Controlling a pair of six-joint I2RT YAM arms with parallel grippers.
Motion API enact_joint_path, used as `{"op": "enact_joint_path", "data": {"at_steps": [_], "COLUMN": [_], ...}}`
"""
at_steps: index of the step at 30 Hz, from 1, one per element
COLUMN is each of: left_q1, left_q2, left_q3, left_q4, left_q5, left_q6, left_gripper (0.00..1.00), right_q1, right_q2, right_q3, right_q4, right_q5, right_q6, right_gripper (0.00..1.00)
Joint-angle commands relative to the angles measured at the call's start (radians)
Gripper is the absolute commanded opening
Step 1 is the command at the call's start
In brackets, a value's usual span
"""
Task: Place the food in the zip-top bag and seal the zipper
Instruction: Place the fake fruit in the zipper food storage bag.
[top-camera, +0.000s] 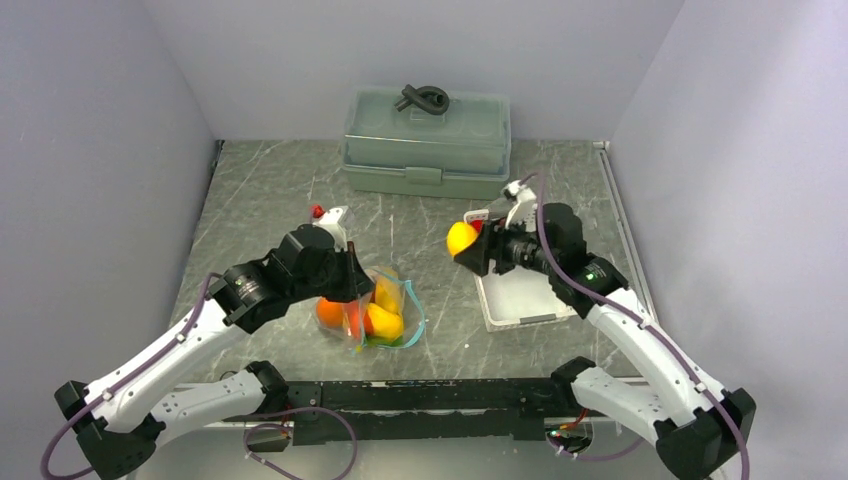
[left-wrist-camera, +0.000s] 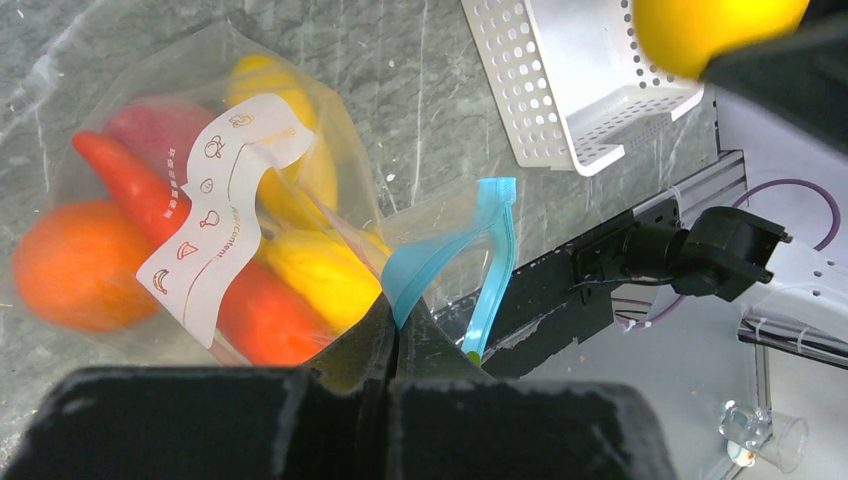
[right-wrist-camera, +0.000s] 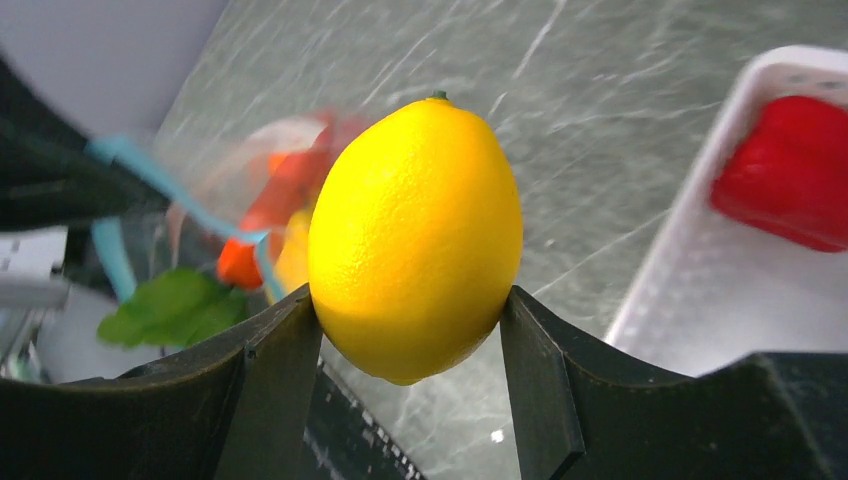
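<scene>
The clear zip-top bag (top-camera: 375, 310) lies left of centre with orange, red and yellow food inside; it also shows in the left wrist view (left-wrist-camera: 200, 240). My left gripper (top-camera: 352, 283) is shut on the bag's teal-blue zipper strip (left-wrist-camera: 450, 250) and holds the mouth up. My right gripper (top-camera: 465, 243) is shut on a yellow lemon (right-wrist-camera: 415, 240) and holds it above the table, right of the bag and left of the basket. A red fruit (right-wrist-camera: 790, 170) lies in the white basket (top-camera: 515, 295). A green leaf piece (right-wrist-camera: 170, 310) sits at the bag's mouth.
A grey-green lidded box (top-camera: 425, 140) with a black handle stands at the back centre. A black rail (top-camera: 420, 395) runs along the near edge between the arm bases. Walls close in left, right and behind.
</scene>
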Motion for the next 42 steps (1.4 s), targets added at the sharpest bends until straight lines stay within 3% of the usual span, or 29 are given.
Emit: {"op": "enact_joint_path", "data": {"at_steps": [1,12,19,28,33,42], "left_q1": [-0.002,-0.002,-0.002,-0.001,-0.002,-0.002], "left_q2": [0.004,0.019,0.025,0.03,0.029,0.022], "left_q3": [0.049,0.064,0.065,0.065,0.069,0.064], "left_q4": [0.017,0.017,0.023,0.037,0.037,0.043], "left_q5": [-0.017,-0.014,-0.01,-0.003,-0.003,-0.003], "left_q6": [0.017,0.019,0.016,0.015,0.018,0.013], "left_gripper": [0.0,0.0,0.0,0.0,0.0,0.0], "right_q1": [0.097,0.306,0.486,0.607,0.626,0.636], "right_q2": [-0.023,-0.015,0.081,0.271,0.346,0.425], "right_q3": [0.053,0.082,0.133,0.233,0.288,0.329], "right_q4": [-0.059,-0.093,-0.072,-0.052,-0.047,-0.012], "right_q5": [-0.071,-0.132,-0.023,0.146,0.224,0.286], "right_q6": [-0.088,-0.133,-0.132,-0.122,-0.104,-0.068], "right_gripper": [0.1,0.12,0.13,0.15,0.22,0.5]}}
